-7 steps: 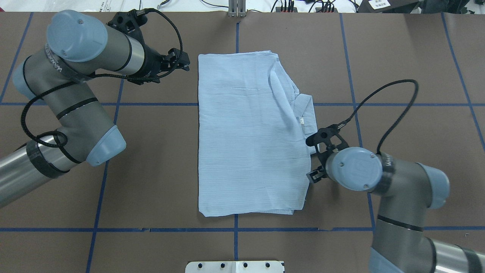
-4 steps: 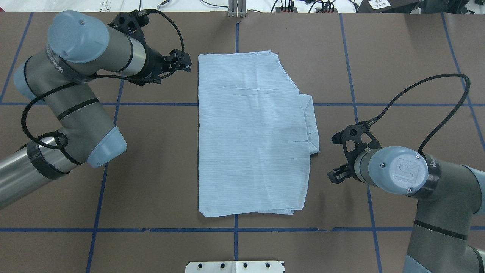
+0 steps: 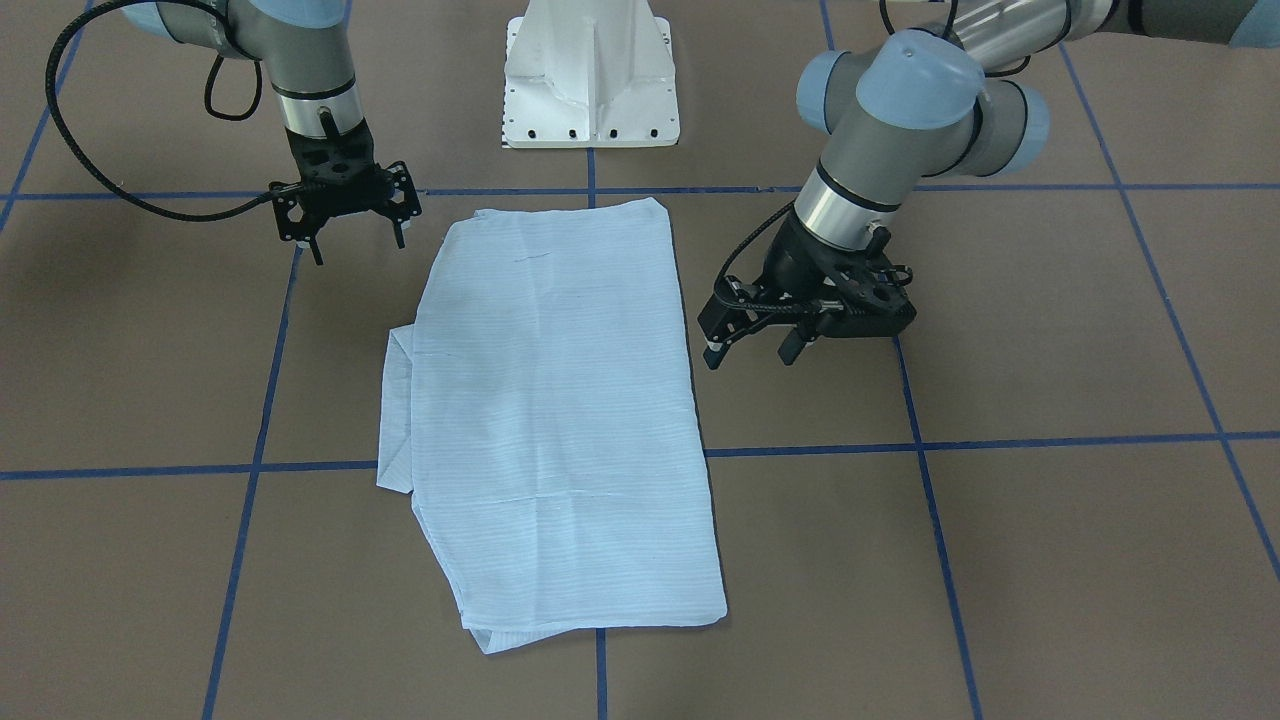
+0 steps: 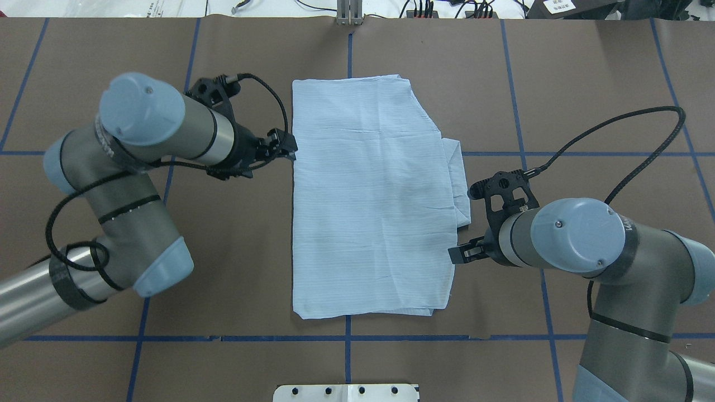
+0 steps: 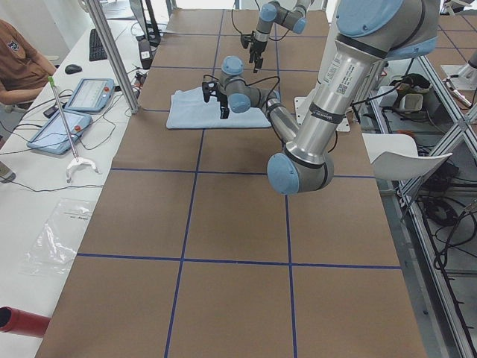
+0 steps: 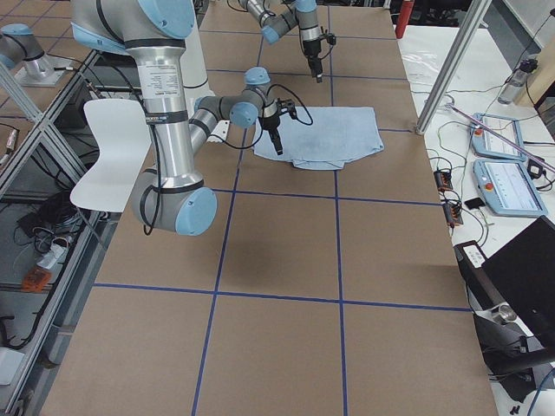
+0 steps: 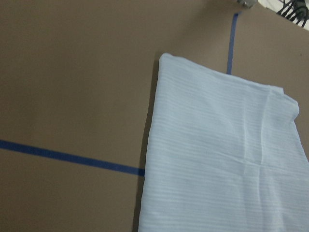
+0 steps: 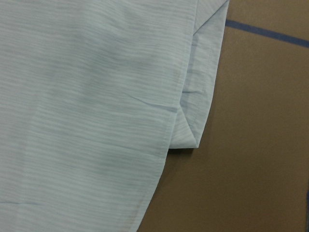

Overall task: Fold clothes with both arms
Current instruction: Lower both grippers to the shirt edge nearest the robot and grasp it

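- The left tool [image 3: 750, 348] had its 2 fingers spread apart and held nothing.
- I saw it tilted down toward the shirt's [image 4: 368, 195] left edge, just beside that edge at about the blue cross line. No fingertip touched the cloth.
- The right tool [image 3: 358, 240] was also spread wide and empty, its fingers pointing down.
- From overhead it sat just beside the shirt's right edge, in the half nearer the robot. From the front it looked raised off the tabletop [image 4: 586, 67].
- The right wrist camera looked straight down on that right edge, where fine stripes showed in the cloth.
- The pale blue shirt lay flat at the middle of the brown tabletop, folded into a long rectangle. Its long sides faced the 2 arms.
- A narrow folded flap [image 4: 459, 184] stuck out past the shirt's right edge, about halfway along, and ended in a point.
- At the corner nearest the robot on its right, a lower layer peeked out under the top one.
- Blue tape lines [image 4: 525, 153] marked the tabletop in a grid, and 2 of them ran under the shirt.
- The white pedestal [image 3: 590, 80] stood on the robot's side of the shirt, apart from it.
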Tool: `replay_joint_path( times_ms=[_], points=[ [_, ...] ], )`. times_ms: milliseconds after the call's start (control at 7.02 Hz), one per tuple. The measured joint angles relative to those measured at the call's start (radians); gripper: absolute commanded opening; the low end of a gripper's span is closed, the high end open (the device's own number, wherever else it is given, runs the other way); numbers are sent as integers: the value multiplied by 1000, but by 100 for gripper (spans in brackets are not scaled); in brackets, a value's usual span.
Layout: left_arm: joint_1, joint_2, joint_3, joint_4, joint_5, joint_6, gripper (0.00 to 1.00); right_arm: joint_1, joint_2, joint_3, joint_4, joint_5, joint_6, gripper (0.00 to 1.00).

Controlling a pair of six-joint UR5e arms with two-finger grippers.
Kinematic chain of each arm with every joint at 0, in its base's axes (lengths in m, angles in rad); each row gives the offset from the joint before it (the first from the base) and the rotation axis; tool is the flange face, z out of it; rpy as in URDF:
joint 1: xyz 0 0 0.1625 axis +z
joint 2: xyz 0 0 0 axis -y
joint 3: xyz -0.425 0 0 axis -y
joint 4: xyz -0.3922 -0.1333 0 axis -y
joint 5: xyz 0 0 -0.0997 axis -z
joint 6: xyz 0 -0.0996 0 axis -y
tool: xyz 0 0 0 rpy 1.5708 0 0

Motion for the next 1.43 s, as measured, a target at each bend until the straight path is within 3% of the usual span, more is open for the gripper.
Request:
replay_joint_path(
  times_ms=[570, 998, 1140, 1283, 1425],
  points=[
    [301, 29, -108, 190, 122, -229, 85, -6, -6, 8, 73, 115, 182, 100],
    [370, 22, -78, 197, 145, -257, 76, -7, -5, 10, 74, 126, 188, 100],
    [370, 20, -70, 197, 150, -256, 68, -7, -4, 11, 74, 127, 188, 100],
    [370, 19, -67, 196, 158, -255, 46, -7, -3, 11, 74, 127, 188, 100],
    [368, 18, -65, 196, 163, -254, 34, -7, -4, 10, 74, 127, 188, 100]
  ],
)
